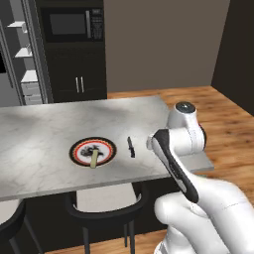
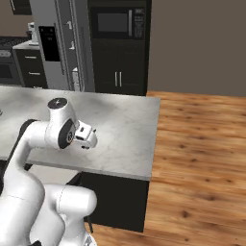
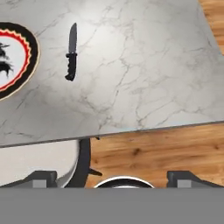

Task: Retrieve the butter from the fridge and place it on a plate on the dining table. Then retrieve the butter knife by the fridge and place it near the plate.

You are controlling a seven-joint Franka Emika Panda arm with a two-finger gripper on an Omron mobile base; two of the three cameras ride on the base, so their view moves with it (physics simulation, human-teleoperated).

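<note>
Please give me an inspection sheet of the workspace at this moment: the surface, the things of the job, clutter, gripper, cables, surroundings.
Surface: dining table, marble top, dark base.
Job's things: plate on the table with the butter on it, one end reaching to the rim; butter knife flat on the table beside the plate, not touching it; fridge behind the table, shelves showing.
Clutter: nothing seen.
Gripper: gripper open, holding nothing, over the table's near edge.
Cables: nothing seen.
Surroundings: black cabinets, microwave, wood floor, dark stools under the table.
</note>
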